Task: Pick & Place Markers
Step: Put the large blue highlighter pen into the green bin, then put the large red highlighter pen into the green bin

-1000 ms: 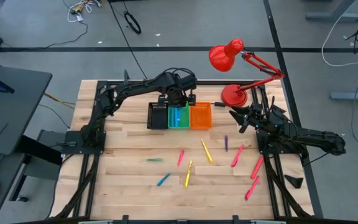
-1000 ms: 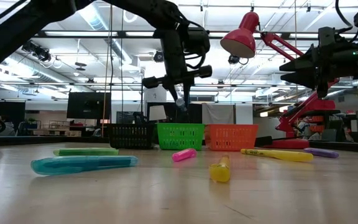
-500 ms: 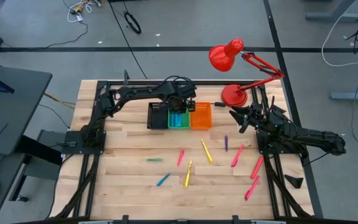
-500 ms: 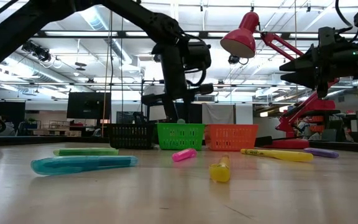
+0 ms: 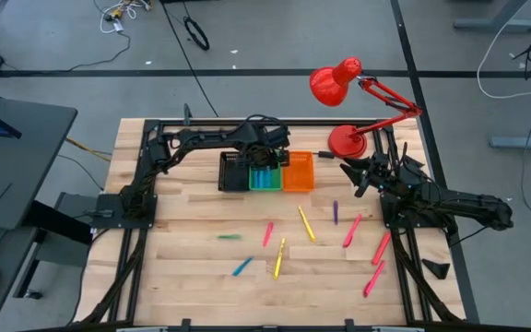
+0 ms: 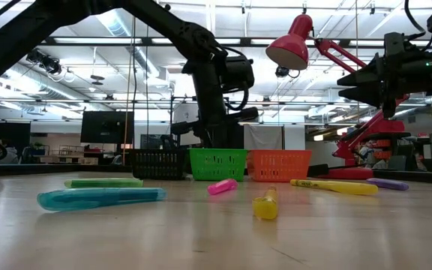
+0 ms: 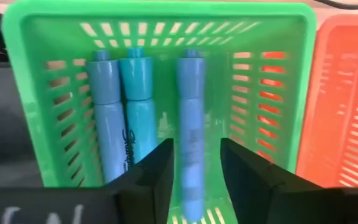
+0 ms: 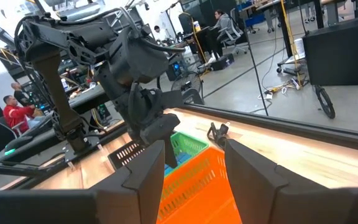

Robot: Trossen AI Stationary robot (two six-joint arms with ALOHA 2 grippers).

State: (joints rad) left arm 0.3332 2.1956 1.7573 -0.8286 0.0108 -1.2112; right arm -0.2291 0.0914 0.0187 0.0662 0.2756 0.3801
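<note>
My left gripper (image 7: 196, 180) is open, low over the green bin (image 5: 265, 173). Three blue markers lie in that bin: two side by side (image 7: 123, 118) and a third (image 7: 191, 124) that runs between my fingers with a gap on each side. Several more markers lie on the table: green (image 5: 230, 237), blue (image 5: 241, 266), yellow (image 5: 306, 224) (image 5: 279, 257), purple (image 5: 336, 212) and pink (image 5: 267, 233) (image 5: 381, 247). My right gripper (image 5: 353, 175) is open and empty at the far right, raised above the table.
A black bin (image 5: 234, 171) and an orange bin (image 5: 298, 171) flank the green one at the table's far middle. A red desk lamp stands with its base (image 5: 347, 141) at the far right, its shade (image 5: 335, 83) beyond the table's far edge. People sit in the room behind (image 8: 17, 109).
My left gripper has gone down from above the green bin until its fingers are behind the bin's rim in the low view. A second ago a marker tip showed below its fingers; now it is hidden there.
</note>
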